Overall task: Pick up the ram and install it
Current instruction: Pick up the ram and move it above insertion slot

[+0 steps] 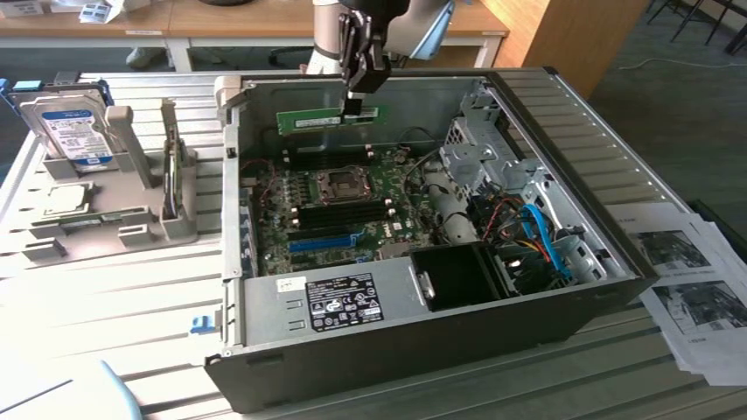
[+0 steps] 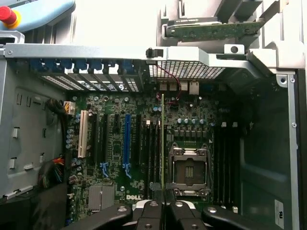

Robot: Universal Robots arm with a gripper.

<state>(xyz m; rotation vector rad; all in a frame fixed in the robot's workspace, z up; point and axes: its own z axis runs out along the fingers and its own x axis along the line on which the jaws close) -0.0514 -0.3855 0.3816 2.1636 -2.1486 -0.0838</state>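
Note:
The ram (image 1: 331,120), a green stick with a white label, hangs level above the open computer case (image 1: 561,149), near its far wall. My gripper (image 1: 352,108) comes down from above and is shut on the stick a little right of its middle. In the wrist view the ram (image 2: 163,143) shows edge-on as a thin green line running out from between the black fingers (image 2: 152,211). Below it lies the motherboard (image 2: 110,158), with dark memory slots (image 2: 149,153) beside the CPU socket (image 2: 187,171). In the exterior view the same slots (image 1: 348,213) lie just nearer than the CPU socket (image 1: 343,182).
A hard drive (image 1: 70,131) stands in a grey holder (image 1: 117,223) at the exterior view's left. Printed papers (image 1: 688,289) lie to the right of the case. Inside are a blue slot strip (image 1: 324,241), a black fan duct (image 1: 461,276) and blue cables (image 1: 543,236).

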